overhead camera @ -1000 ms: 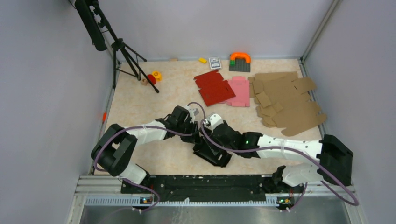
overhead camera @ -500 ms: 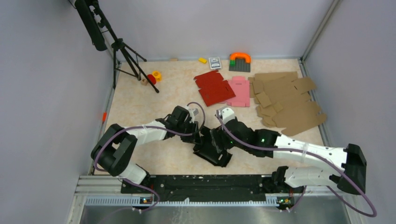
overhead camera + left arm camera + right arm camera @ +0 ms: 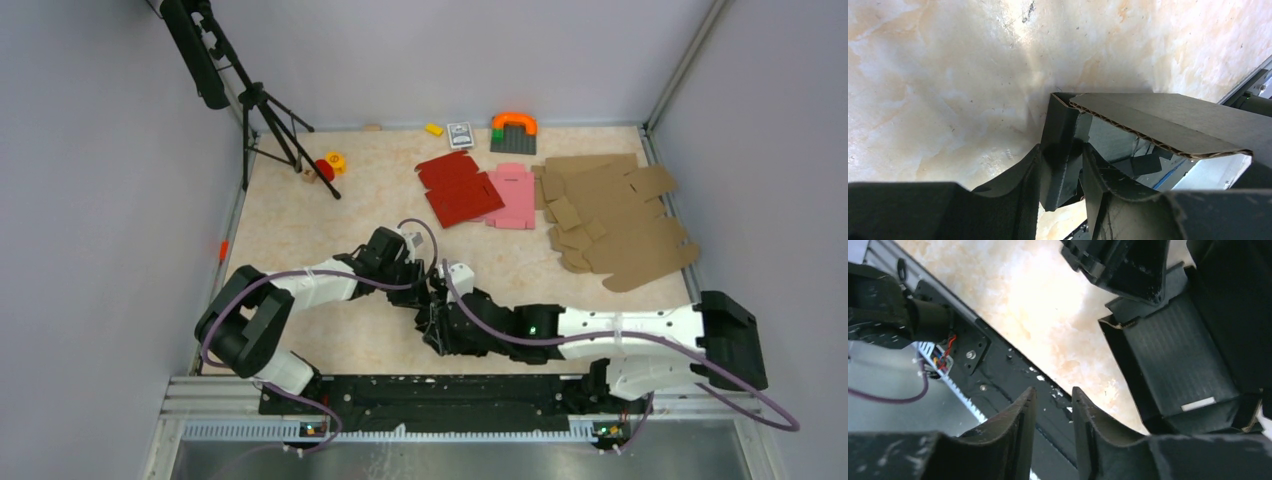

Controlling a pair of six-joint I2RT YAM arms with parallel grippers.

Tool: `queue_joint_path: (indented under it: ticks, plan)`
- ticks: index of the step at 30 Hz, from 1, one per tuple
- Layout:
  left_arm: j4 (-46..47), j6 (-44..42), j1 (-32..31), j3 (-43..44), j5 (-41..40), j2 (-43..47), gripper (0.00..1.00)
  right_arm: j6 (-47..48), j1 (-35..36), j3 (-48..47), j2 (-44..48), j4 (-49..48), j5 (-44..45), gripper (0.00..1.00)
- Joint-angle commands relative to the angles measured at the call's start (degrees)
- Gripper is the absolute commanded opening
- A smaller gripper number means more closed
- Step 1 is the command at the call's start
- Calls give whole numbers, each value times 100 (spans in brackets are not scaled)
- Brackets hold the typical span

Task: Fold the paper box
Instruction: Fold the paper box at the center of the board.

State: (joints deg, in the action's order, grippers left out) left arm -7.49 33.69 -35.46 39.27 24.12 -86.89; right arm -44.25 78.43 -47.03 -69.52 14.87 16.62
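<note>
Close to the near edge of the table, about midway along it, I see the paper box partly raised, with some of its walls standing. My right gripper hangs just beside it, fingers a narrow gap apart and nothing between them. My left gripper is clamped on one upright black wall of the box. Farther back lie a red blank and a pink blank, touching, with brown cardboard sheets toward the far right corner.
</note>
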Motion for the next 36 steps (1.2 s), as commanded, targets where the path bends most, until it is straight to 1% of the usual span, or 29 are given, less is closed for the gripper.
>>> queue_joint_path:
  ticks: [1,3,4,6,7,11,14,16,17,22,25,29,36]
  plan:
    - [166,114,-37,-41,-60,6,38,-800,93,726,-171,-1385,644,27]
    - [200,128,-32,-43,-32,-7,39,-1014,102,1004,-255,-1831,945,19]
    - [200,128,-32,-36,-35,-19,39,-1076,99,1049,-403,-1902,1058,16]
    - [186,129,-36,-19,-22,-35,39,-1134,95,951,-669,-1869,1231,13]
    - [187,127,-38,-10,-14,-44,40,-1143,99,888,-797,-1846,1271,14]
    - [216,127,-32,-14,27,-63,41,-1224,97,912,-1086,-2144,1367,27]
    - [250,133,-35,7,76,-92,42,-1287,96,1021,-1191,-2448,1567,32]
    - [246,125,-31,27,119,-119,42,-1307,93,1093,-1244,-2642,1675,38]
    - [238,121,-31,39,137,-129,43,-1335,93,1118,-1262,-2692,1741,40]
    - [194,85,-35,95,172,-182,44,-1310,18,1211,-1363,-2956,1761,40]
    - [211,85,-31,97,189,-208,44,-1428,-95,1330,-1423,-3049,1638,37]
    - [239,94,-32,94,240,-214,44,-1563,-285,1625,-1471,-3486,1371,33]
    - [240,85,-31,111,295,-223,44,-1618,-423,1648,-1678,-3696,1091,33]
